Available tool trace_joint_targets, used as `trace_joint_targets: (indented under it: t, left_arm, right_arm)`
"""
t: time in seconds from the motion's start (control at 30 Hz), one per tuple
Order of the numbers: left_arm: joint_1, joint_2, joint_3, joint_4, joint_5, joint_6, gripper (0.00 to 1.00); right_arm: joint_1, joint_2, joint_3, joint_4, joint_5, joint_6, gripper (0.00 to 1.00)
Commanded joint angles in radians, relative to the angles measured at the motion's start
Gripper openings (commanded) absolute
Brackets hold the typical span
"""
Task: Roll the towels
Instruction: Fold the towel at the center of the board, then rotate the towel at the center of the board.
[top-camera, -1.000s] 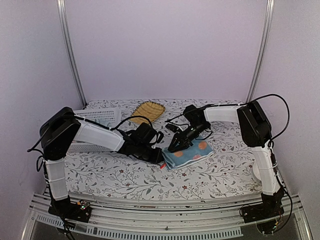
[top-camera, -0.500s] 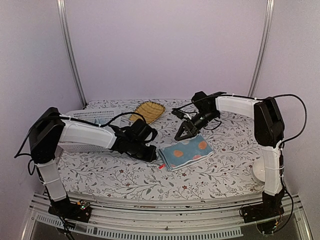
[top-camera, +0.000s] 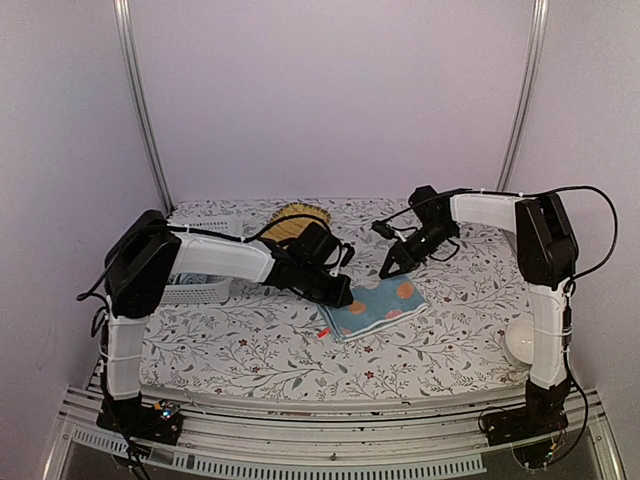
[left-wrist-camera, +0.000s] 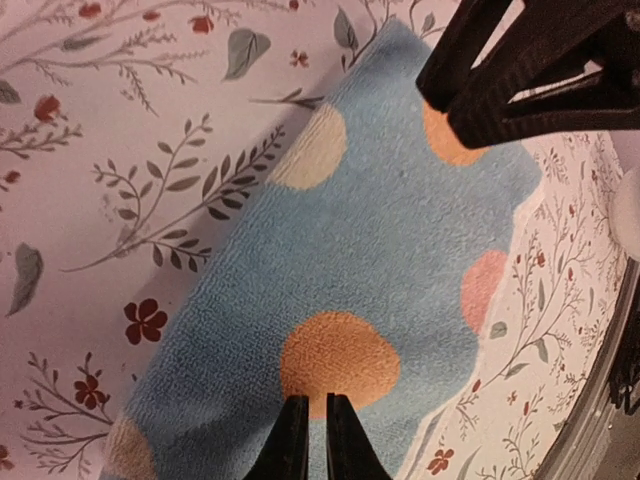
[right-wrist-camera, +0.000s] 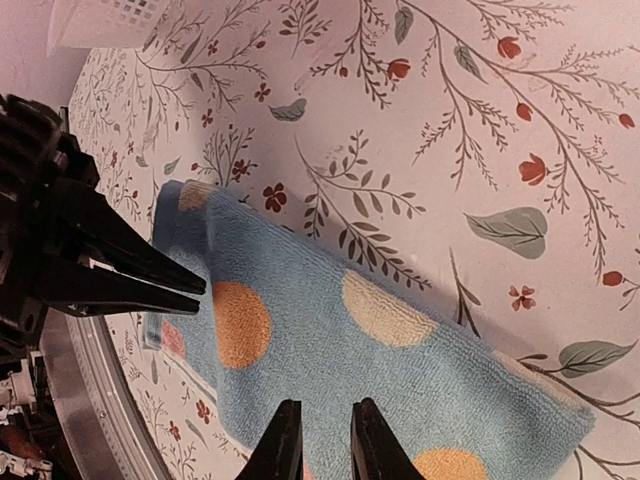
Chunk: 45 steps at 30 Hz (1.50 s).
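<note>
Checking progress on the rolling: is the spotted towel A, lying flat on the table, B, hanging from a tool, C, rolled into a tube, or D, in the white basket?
A: the spotted towel lies flat and unrolled on the floral table.

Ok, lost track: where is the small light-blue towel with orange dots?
Top view: the small light-blue dotted towel lies just right of centre, with the left gripper and the right gripper at its far edge.
</note>
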Motion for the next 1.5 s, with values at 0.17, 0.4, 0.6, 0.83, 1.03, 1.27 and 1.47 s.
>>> trace_joint_targets:
  t: [0.17, 0.4, 0.6, 0.83, 1.03, 1.27, 1.47]
  left_arm:
    - [-0.003, -0.02, -0.174, -0.031, 0.025, -0.036, 0.1]
    - [0.026, -0.024, -0.218, -0.107, 0.009, 0.015, 0.1]
    - [0.083, -0.029, -0.178, -0.138, -0.013, 0.088, 0.1]
    - [0.142, 0.018, 0.027, -0.209, -0.041, 0.169, 0.12]
    - [0.114, -0.037, 0.045, -0.163, 0.013, 0.158, 0.13]
    - [0.056, -0.054, -0.024, -0.174, 0.008, 0.077, 0.13]
    - [0.061, 0.027, -0.002, -0.207, -0.065, 0.094, 0.12]
  right_arm:
    - [-0.048, 0.03, -0.124, 0.079, 0.09, -0.016, 0.16]
    - [-0.06, 0.011, -0.251, 0.133, 0.136, -0.014, 0.14]
    - [-0.047, -0.079, -0.416, 0.132, 0.134, -0.03, 0.13]
    - [0.162, -0.257, -0.577, 0.102, 0.015, -0.183, 0.17]
    - [0.156, -0.324, -0.491, 0.076, -0.093, -0.193, 0.18]
    - [0.055, -0.347, -0.48, 0.066, -0.161, -0.21, 0.18]
    - [-0.018, -0.378, -0.48, 0.116, -0.17, -0.195, 0.18]
